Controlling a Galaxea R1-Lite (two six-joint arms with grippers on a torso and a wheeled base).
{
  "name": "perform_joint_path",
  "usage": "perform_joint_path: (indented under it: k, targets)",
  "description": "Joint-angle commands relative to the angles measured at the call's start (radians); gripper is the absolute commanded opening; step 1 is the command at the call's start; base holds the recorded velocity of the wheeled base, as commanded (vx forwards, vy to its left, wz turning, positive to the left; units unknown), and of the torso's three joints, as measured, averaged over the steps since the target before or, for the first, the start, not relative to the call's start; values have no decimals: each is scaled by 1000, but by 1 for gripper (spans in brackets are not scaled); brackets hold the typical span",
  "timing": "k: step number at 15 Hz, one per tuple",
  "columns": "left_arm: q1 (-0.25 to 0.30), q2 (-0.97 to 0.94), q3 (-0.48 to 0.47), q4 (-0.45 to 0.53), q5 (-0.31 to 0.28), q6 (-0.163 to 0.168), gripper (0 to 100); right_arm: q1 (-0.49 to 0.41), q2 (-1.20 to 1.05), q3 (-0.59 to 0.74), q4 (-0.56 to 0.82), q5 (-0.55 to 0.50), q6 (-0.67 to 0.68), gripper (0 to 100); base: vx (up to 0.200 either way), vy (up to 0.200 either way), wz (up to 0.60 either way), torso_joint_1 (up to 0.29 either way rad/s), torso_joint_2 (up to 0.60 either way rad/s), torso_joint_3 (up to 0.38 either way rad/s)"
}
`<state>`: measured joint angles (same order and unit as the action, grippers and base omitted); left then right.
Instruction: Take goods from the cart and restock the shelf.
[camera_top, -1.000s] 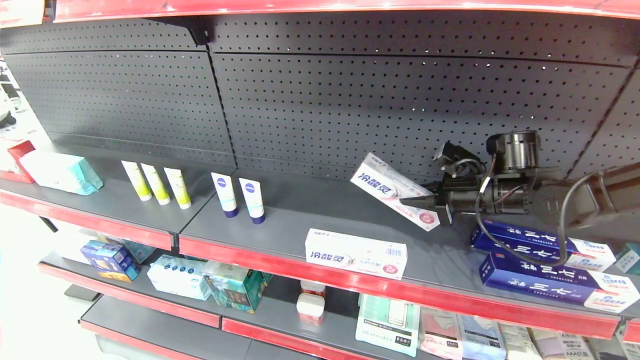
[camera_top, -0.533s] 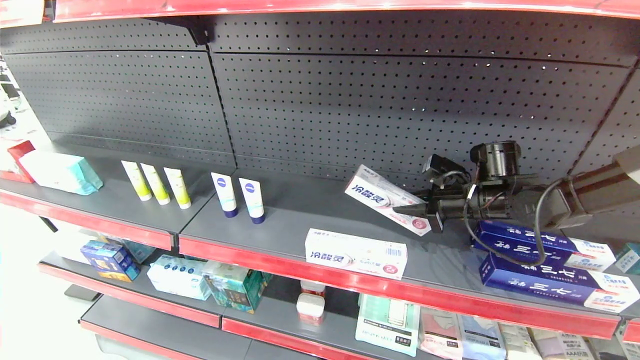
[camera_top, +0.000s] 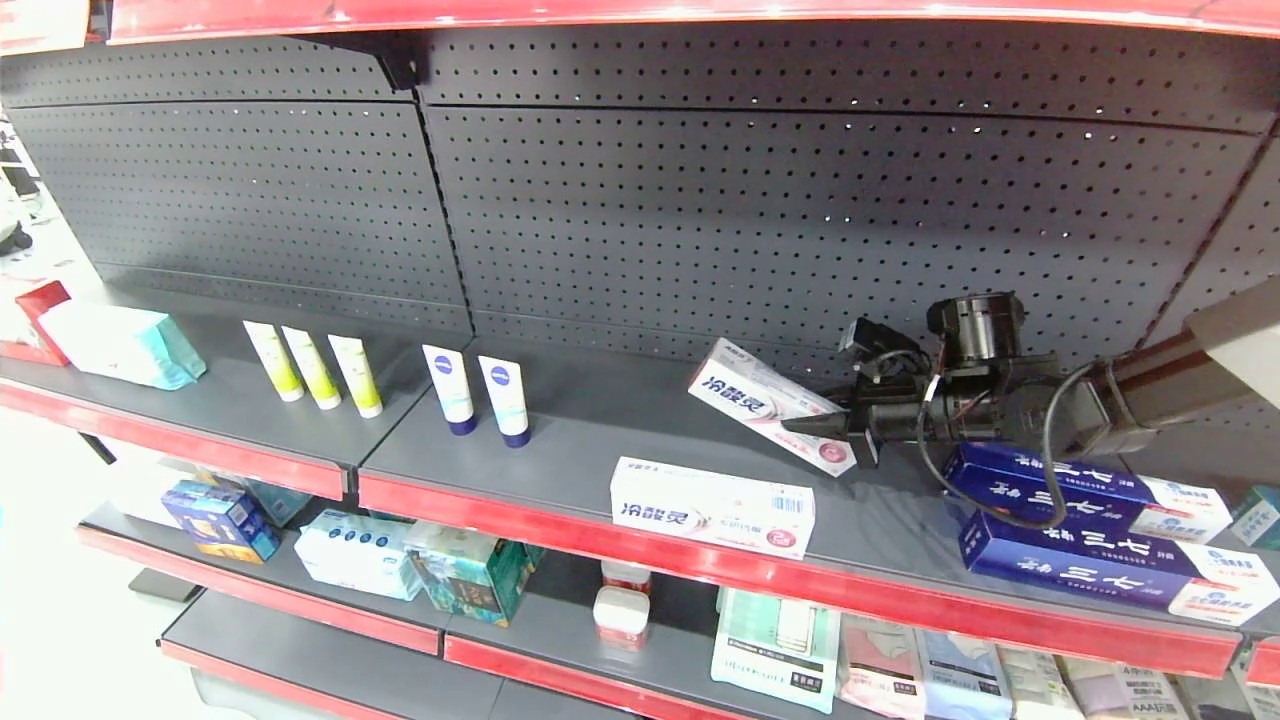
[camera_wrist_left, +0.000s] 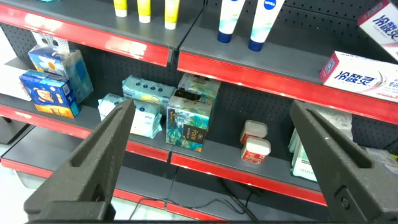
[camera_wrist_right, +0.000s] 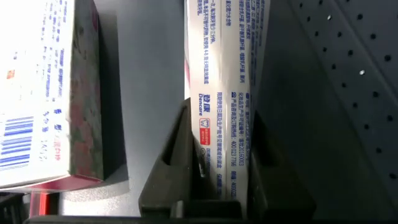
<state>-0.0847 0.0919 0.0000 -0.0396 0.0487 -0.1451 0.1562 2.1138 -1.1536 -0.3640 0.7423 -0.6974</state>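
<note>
Right gripper (camera_top: 815, 428) is out over the middle shelf (camera_top: 600, 420) with its jaws pinched across the near end of a white toothpaste box (camera_top: 760, 395). The right wrist view confirms it, with the box (camera_wrist_right: 224, 62) wedged between the two fingers of the gripper (camera_wrist_right: 221, 146). The box sits tilted, far end up towards the pegboard back panel (camera_top: 700, 220) and gripped end low over the shelf. Whether that low end is touching the surface, I can't tell. So this one is at the shelf but not let go yet. A matching white box (camera_top: 712, 506) already lies flat along the front lip, well in front of the held one, and two blue boxes (camera_top: 1085, 480) lie just to the right. Left gripper (camera_wrist_left: 211, 109) is spread wide and carrying nothing, hanging in front of the lower shelves. By my reckoning the job is under way but far from finished. The box in hand needs laying flat behind its twin, then releasing. Plenty of bare shelf runs between it and the white-and-blue tubes (camera_top: 478, 390), so more goods look due.
</note>
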Motion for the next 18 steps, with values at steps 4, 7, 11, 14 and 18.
perform_joint_path:
  k: [4, 7, 11, 14, 18]
  targets:
    - [0, 2, 0, 0, 0, -1, 100, -1, 20, -1, -1, 2, -2, 0, 0, 0, 0, 0, 0, 0]
    - [0, 2, 0, 0, 0, -1, 100, -1, 21, -11, -1, 11, -1, 0, 0, 0, 0, 0, 0, 0]
    - [0, 2, 0, 0, 0, -1, 100, 6, 21, -17, -1, 26, 6, 0, 0, 0, 0, 0, 0, 0]
    - [0, 2, 0, 0, 0, -1, 100, 13, 21, -11, -1, 49, 10, 0, 0, 0, 0, 0, 0, 0]
    - [0, 2, 0, 0, 0, -1, 100, 13, 21, -6, -1, 51, 6, 100, 0, 0, 0, 0, 0, 0]
